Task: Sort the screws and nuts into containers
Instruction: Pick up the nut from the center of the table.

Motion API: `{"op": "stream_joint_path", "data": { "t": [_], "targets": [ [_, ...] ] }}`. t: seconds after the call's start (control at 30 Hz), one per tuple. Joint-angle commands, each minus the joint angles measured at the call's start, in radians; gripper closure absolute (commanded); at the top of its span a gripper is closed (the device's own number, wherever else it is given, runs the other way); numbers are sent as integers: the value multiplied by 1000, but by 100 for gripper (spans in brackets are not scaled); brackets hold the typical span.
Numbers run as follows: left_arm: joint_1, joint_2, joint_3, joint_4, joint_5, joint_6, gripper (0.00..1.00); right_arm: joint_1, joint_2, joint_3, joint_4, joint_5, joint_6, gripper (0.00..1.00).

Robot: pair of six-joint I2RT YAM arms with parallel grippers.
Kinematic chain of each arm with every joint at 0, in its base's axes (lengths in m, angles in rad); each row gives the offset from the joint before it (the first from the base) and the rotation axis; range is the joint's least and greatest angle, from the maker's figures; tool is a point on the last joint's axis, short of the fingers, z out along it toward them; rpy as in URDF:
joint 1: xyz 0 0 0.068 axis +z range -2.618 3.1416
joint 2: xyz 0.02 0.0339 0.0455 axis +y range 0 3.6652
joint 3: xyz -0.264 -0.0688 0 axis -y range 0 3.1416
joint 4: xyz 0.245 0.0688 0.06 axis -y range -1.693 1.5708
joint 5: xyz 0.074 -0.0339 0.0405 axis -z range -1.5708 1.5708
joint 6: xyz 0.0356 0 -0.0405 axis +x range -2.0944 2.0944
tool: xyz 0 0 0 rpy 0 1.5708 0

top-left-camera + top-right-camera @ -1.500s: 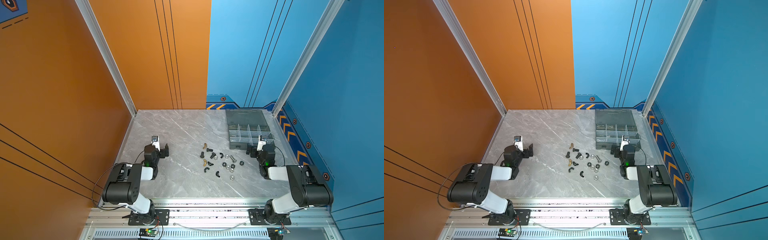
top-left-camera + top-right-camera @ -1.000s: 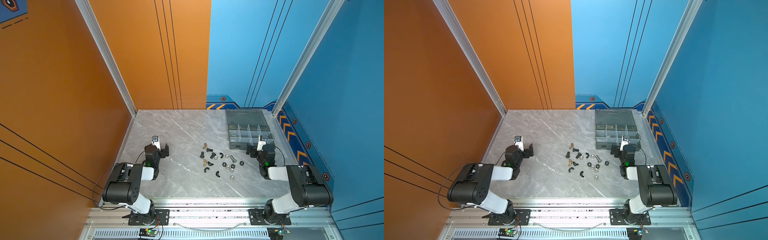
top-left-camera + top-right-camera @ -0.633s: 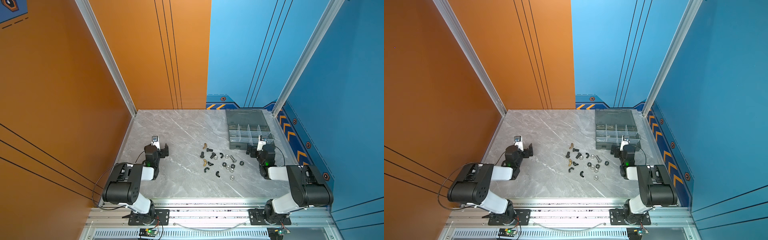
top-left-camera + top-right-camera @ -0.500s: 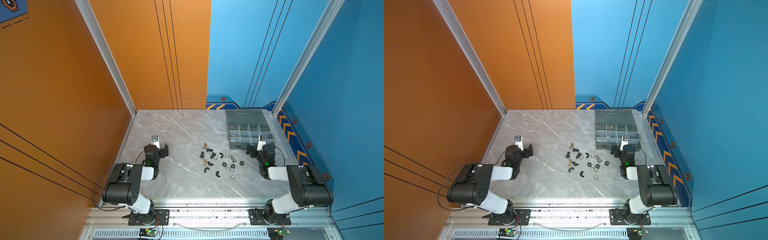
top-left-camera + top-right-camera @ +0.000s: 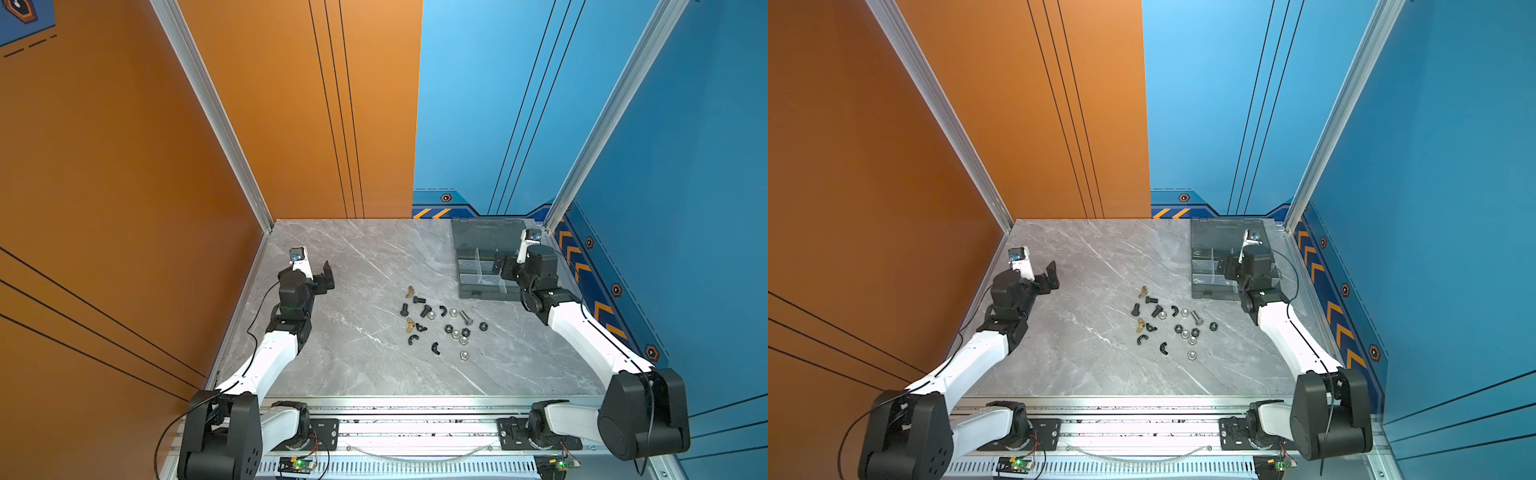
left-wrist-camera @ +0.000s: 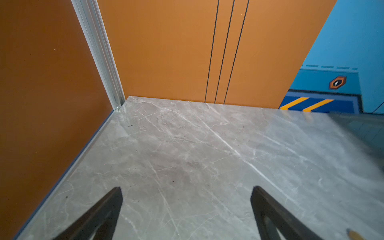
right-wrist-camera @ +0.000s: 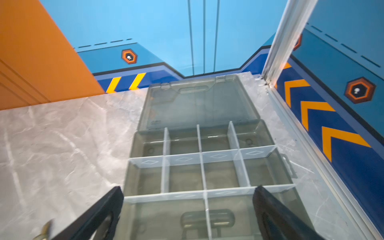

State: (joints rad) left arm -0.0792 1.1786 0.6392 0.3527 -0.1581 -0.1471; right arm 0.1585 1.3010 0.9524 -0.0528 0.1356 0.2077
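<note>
In both top views the screws point(image 5: 419, 299) and nuts point(image 5: 456, 333) lie mixed in a loose bunch in the middle of the grey table point(image 5: 353, 257), none inside the box point(image 5: 471, 279) at the far right corner. The left gripper point(image 5: 322, 277) hangs over bare table, well apart from the bunch; the right gripper point(image 5: 500, 266) hangs over the near edge of the box. In the left wrist view the left fingers point(image 6: 99, 214) are spread wide with nothing between them. In the right wrist view the right fingers point(image 7: 113, 197) are spread wide too and hold nothing; below them the box sits open, lid point(image 7: 197, 104) flat behind, and the sections I can see look bare. I think the sorting has not begun. Next, one arm must come down on a single piece, pinch it without bumping the others, and carry it to a section.
</note>
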Motion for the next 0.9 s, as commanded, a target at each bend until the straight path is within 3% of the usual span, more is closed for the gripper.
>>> {"op": "stream_joint_path", "data": {
  "t": [0.0, 0.13, 0.33, 0.47, 0.73, 0.87],
  "targets": [
    [-20, 53, 112, -331, 73, -162, 2, 117, 48, 158, -399, 120, 97, 1],
    [-91, 79, 139, -384, 56, -252, 2, 257, 151, 338, -577, 228, 200, 0],
    [-149, 91, 144, -460, 109, -354, 2, 358, 333, 517, -663, 163, 330, 0],
    [-188, 75, 114, -502, 99, -380, 2, 411, 456, 627, -701, 83, 342, 0],
    [-194, 34, 49, -529, 147, -419, 2, 463, 668, 789, -793, 23, 401, 3],
    [-188, 33, 48, -534, 154, -402, 2, 482, 740, 838, -826, 9, 404, 8]
  ]
}}
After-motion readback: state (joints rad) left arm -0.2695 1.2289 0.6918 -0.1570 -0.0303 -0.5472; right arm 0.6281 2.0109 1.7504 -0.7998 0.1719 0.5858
